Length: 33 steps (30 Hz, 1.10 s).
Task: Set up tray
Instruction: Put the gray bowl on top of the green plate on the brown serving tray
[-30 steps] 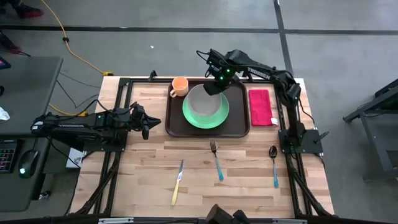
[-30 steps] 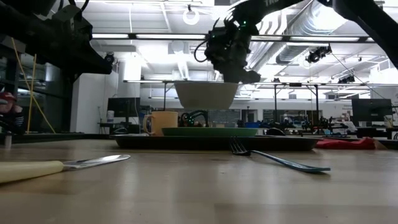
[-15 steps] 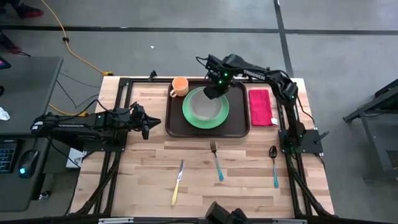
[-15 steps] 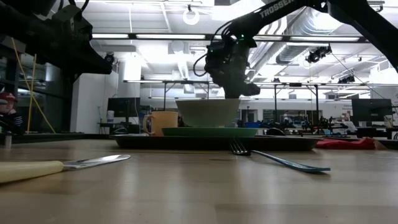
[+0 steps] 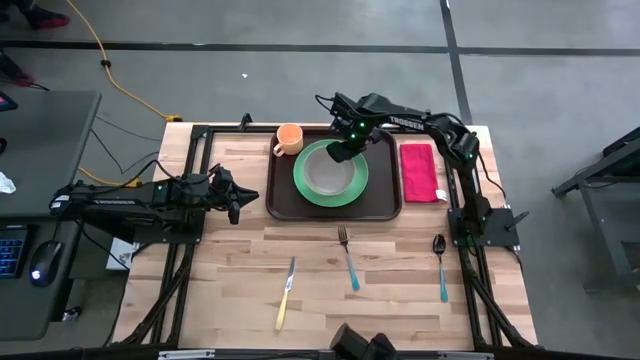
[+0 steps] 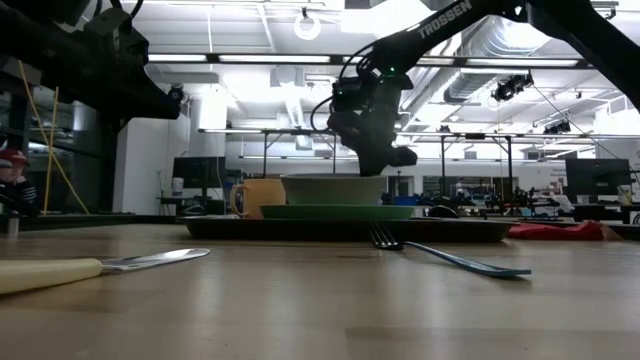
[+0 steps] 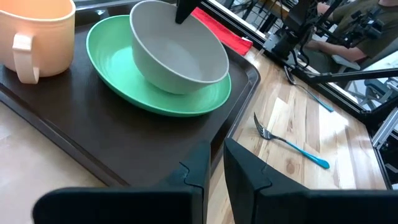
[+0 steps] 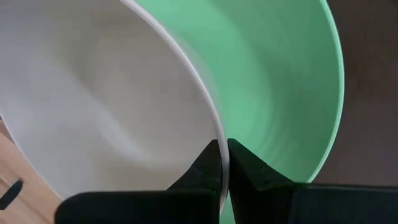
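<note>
Right claw (image 8: pixel 222 163) pinching thin rim of smooth round pale bowl (image 5: pixel 327 172) on glossy green plate (image 5: pixel 352 186).

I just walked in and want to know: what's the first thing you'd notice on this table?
The right pincer pinches the rim of a pale bowl sitting on a bright green plate, in the middle of the dark brown tray. An orange mug stands in the tray's far left corner, and a red napkin lies just right of the tray. The left pincer waits off to the left.
</note>
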Tool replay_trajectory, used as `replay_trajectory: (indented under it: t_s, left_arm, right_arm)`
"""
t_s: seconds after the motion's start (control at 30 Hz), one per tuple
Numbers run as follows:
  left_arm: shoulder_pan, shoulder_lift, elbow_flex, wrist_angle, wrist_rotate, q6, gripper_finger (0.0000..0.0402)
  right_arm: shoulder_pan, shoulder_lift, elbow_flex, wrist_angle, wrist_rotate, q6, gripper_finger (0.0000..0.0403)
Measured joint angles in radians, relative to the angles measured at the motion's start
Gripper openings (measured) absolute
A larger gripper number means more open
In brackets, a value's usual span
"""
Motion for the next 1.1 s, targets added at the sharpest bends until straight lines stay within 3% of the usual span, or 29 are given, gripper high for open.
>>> replay_trajectory:
  t_s: [1.1]
  left_arm:
    - [0.0,0.0,0.0,0.0,0.0,0.001,0.0076]
  right_arm:
    - [-0.006,0.0,0.0,0.009,0.02,-0.057,0.0001]
